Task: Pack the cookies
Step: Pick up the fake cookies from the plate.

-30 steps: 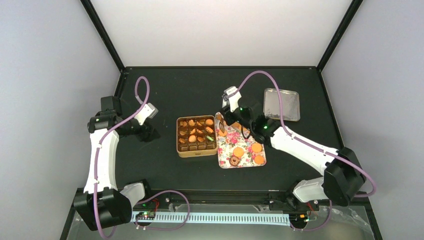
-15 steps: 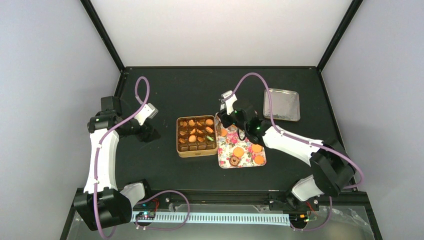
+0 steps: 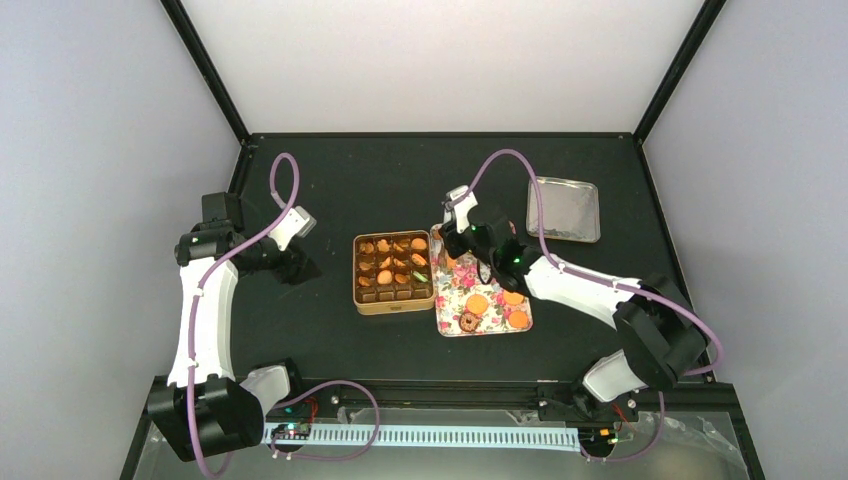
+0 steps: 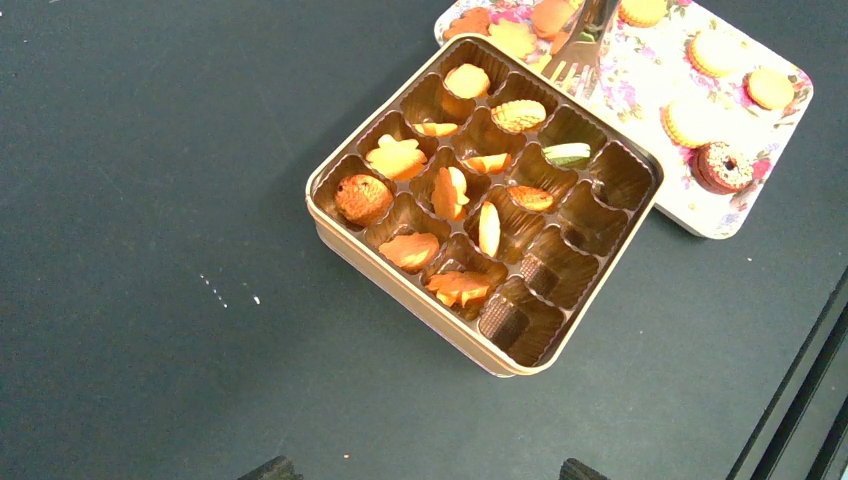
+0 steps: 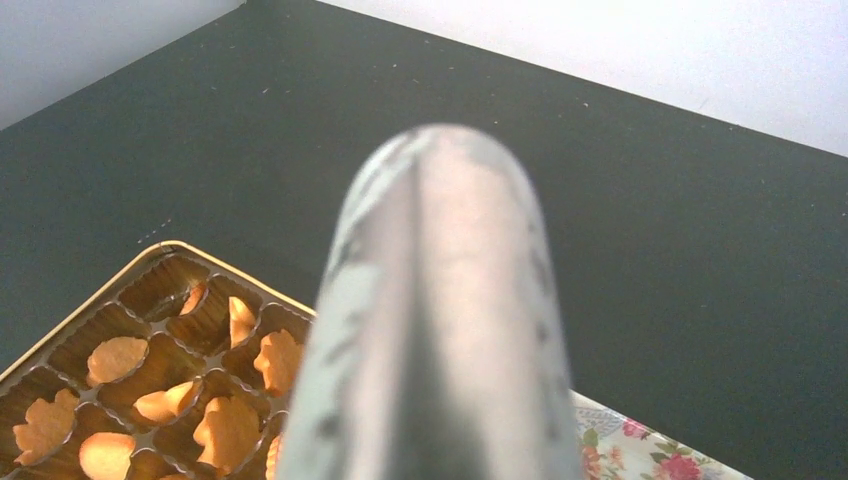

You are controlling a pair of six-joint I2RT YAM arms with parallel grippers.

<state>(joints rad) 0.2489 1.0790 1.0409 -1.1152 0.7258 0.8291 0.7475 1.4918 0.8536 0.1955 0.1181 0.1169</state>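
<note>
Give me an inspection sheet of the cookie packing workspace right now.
Surface: black table, few pale specks.
Job's things: cookies fill most cups of the gold tin, one edge row empty; more lie on the floral tray.
Clutter: silver lid on the table's far right.
End effectors: left end effector open, empty; right end effector shut on metal tongs above the floral tray.
Cables: purple cables loop along both arms.
Surroundings: pale walls, black frame posts.
</note>
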